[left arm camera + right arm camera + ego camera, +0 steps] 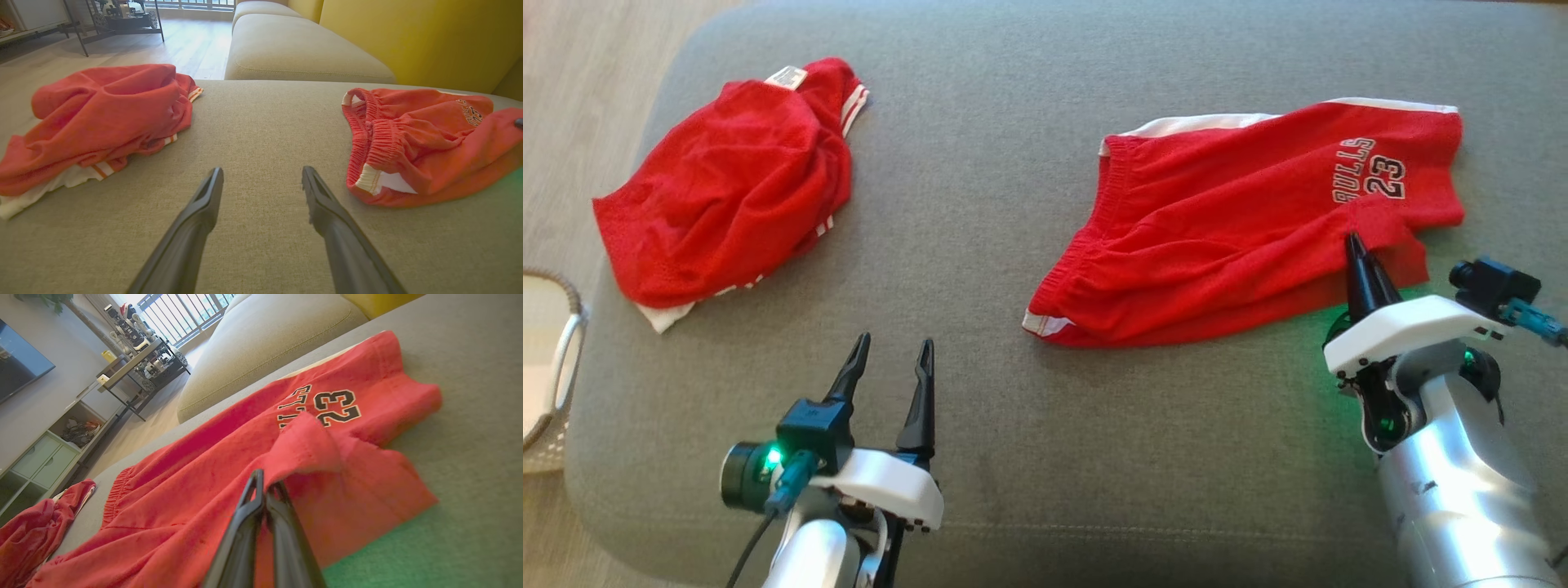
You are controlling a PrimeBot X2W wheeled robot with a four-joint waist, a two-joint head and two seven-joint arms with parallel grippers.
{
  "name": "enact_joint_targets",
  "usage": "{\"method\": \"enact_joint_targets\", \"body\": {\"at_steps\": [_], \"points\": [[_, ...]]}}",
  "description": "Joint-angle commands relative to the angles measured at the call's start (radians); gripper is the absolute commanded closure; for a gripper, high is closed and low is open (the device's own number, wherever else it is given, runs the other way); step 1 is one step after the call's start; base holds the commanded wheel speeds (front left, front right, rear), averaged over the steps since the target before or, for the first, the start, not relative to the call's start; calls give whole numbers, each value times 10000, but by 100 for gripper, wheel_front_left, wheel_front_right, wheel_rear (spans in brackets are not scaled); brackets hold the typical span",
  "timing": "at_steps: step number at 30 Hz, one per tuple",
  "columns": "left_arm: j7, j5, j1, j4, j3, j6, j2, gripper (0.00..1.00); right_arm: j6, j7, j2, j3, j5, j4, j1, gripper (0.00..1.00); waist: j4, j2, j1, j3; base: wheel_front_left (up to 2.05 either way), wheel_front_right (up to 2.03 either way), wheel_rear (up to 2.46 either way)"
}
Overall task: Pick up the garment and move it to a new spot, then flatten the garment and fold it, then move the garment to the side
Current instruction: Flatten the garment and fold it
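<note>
1. The shorts (1241,229) are red mesh with a white band along one side and "BULLS 23" printed on a leg. They lie spread on the right half of the grey cushion (1013,457), toward its far edge. The waistband points at the cushion's middle and the legs at its right edge.
2. Your right gripper (1354,241) has both fingers pressed together on a fold of the shorts at the near leg hem, just below the print. In the right wrist view the cloth rises in a small peak at the fingertips (so there is cloth in the pinch).
3. Your left gripper (894,345) has its fingers spread and holds nothing. It is above bare cushion close to the near edge, left of the middle, well apart from the shorts.
4. A second red garment (727,188) with white trim sits bunched at the cushion's far left corner, well apart from the shorts and from both grippers.
5. Past the cushion's left edge you can see part of a pale basket (560,359) on the wooden floor (572,98).
6. In the left wrist view, another beige seat (294,53) and a yellow backrest (429,36) lie beyond the far edge.
</note>
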Motion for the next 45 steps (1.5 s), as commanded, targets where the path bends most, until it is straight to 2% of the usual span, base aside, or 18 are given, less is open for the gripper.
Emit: {"method": "enact_joint_targets", "body": {"at_steps": [1, 10, 14, 19, 20, 24, 27, 31, 33, 34, 35, 36, 45], "points": [[-53, 46, -338, -224, 278, 1, 37, 0, -4, -156, 28, 161, -62, -192, -260, 100, -82, 0, -1, -69, 0, 0, 0], [-53, 66, -196, -91, 355, -41, 37, 0, -4, -223, 28, -20, -257, -343, 179, 100, -639, 0, -1, -466, 0, 0, 0], [-53, 49, -117, -51, 331, -42, 37, 0, -4, 114, 28, -110, -867, -905, 532, 100, -729, 0, -1, -600, 0, 0, 0], [-53, -43, -54, -29, 191, -30, 37, 0, -4, 1371, 28, -464, -2080, -2070, 835, 100, -610, 0, -1, -665, 0, 0, 0], [-53, -81, -48, 5, 89, -41, 37, 0, -4, 2053, 28, -603, -2943, -2682, 901, 100, -480, 0, -1, -654, 0, 0, 0], [-53, -130, -113, 120, -122, -67, 37, 0, -4, 3616, 28, -757, -3870, -3538, 854, 100, -76, 0, -1, -612, 0, 0, 0], [-53, -134, -151, 195, -227, -60, 37, 0, -4, 4572, 28, -836, -4099, -3808, 648, 100, 257, 0, -1, -612, 0, 0, 0], [-53, -150, -149, 223, -295, -41, 37, 0, -4, 5315, 28, -959, -4499, -3626, 379, 100, 566, 0, -1, -593, 0, 0, 0], [-53, -163, -148, 232, -347, -50, 37, 0, -4, 5699, 28, -1147, -4692, -3242, 157, 73, 758, 0, -1, -560, 0, 0, 0], [-53, -167, -153, 234, -380, -49, 37, 0, -4, 5777, 28, -1233, -4875, -3061, 32, 56, 849, 0, -1, -532, 0, 0, 0], [-53, -172, -161, 235, -407, -45, 37, 0, -4, 5760, 28, -1346, -4991, -2882, -128, 31, 926, 0, -1, -499, 0, 0, 0], [-53, -176, -174, 232, -426, -43, 37, 0, -4, 5692, 28, -1465, -5097, -2693, -304, 0, 993, 0, -1, -454, 0, 0, 0], [-53, -153, -281, 218, -502, -53, 37, 0, -4, 4025, 28, -2201, -5678, -590, -1455, 0, 1246, 0, -1, -137, 0, 0, 0]]}}
